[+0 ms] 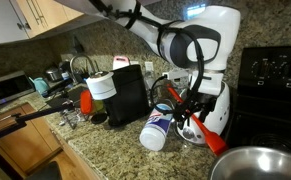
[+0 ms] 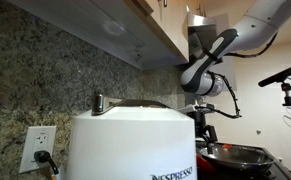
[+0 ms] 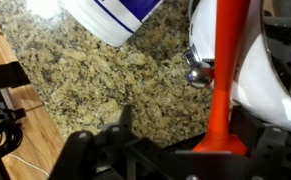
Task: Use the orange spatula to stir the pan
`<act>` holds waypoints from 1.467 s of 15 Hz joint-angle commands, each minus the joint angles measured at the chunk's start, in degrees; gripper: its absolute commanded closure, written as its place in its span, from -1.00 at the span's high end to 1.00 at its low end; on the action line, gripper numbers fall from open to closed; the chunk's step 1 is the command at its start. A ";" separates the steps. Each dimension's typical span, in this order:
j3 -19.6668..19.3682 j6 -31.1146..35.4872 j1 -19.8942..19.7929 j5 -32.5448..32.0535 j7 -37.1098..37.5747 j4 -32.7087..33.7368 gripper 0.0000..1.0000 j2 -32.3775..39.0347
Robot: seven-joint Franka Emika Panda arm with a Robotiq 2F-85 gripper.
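orange spatula point(image 1: 215, 140) slants near the pan point(image 1: 260, 152) rim, spread pincer point(image 1: 190, 108) over it.

- On the wrist view, the bare granite counter point(image 3: 90, 75) is open for you between the white container with blue label point(image 3: 110, 15) and the orange spatula point(image 3: 225, 70).
- The white appliance point(image 3: 277, 85) stands just beside the spatula, so that side is tight.
- A metal knob point(image 3: 197, 72) sticks out near the handle.
- In an exterior view, the black coffee machine point(image 1: 130, 92) blocks the side behind the container.
- The room above the pan point(image 1: 255, 165) is free.
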 commanded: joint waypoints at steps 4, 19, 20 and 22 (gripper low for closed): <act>1.01 -1.28 0.42 1.17 0.55 2.10 0.42 0.59; 1.30 -0.73 0.43 2.11 0.68 4.18 -0.92 1.40; 1.18 -0.43 0.64 1.83 0.79 3.78 -0.92 1.03; 1.01 0.29 0.86 1.66 0.92 2.72 -0.92 -0.09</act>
